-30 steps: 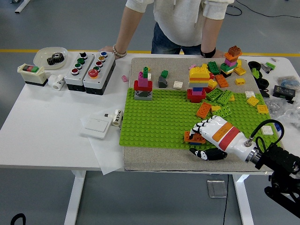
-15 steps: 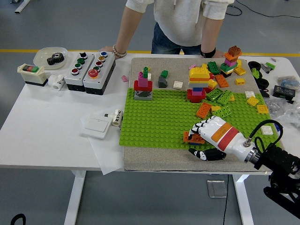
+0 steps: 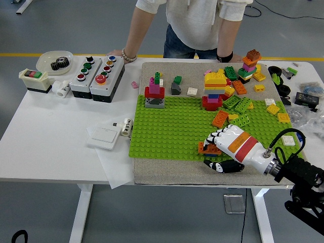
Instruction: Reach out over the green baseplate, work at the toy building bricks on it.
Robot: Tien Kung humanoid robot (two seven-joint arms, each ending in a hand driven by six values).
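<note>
The green baseplate (image 3: 172, 126) lies on a grey mat in the middle of the table. My right hand (image 3: 208, 152) comes in from the lower right and rests at the plate's near edge. Its white fingers (image 3: 216, 137) curl over an orange brick (image 3: 204, 148) there, and the thumb (image 3: 216, 165) lies below on the mat. A red, pink and green stack (image 3: 154, 92) stands at the plate's far left, and a yellow and red stack (image 3: 214, 88) at the far middle. Loose orange, green and yellow bricks (image 3: 238, 109) lie at the right. My left hand is out of view.
A person stands at the far side with both hands (image 3: 121, 53) on the table. Two grey button boxes (image 3: 97, 76), a bowl holding a gear (image 3: 54, 62) and a white switch plate (image 3: 104, 134) lie to the left. Cables and small parts (image 3: 304, 96) crowd the right edge.
My right hand and the orange brick under it have shifted very slightly to the left. Nothing else has moved.
</note>
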